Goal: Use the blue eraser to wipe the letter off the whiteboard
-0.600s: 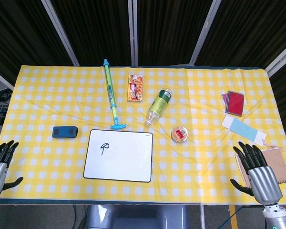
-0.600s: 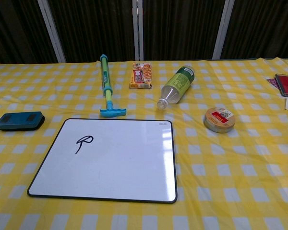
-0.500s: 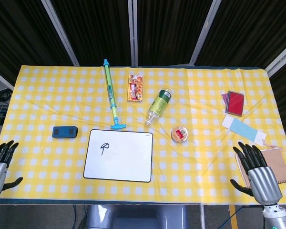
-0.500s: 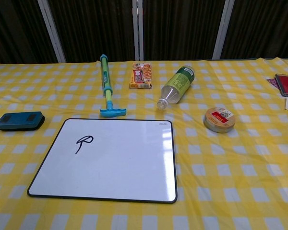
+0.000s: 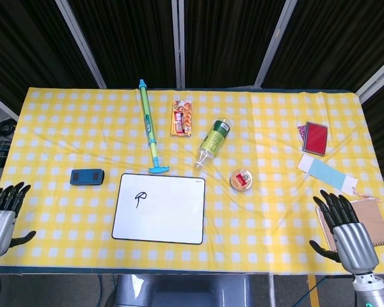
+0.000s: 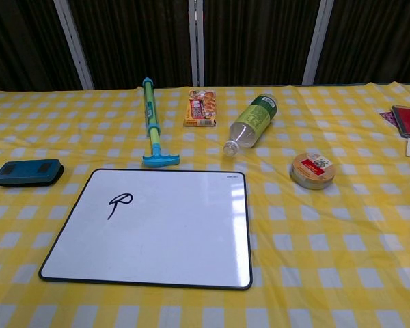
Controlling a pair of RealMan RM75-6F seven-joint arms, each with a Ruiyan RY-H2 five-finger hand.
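Though unused: 1 eraser (image 5: 86,176), 1 whiteboard (image 5: 159,208).

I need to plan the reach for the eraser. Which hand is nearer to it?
The left hand: the blue eraser lies left of the whiteboard, while the right hand is across the table.

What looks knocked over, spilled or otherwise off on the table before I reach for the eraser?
Only the green bottle is odd: it lies on its side, cap toward the whiteboard, with no spill visible. The blue eraser sits flat, left of the board and apart from it. The letter is intact.
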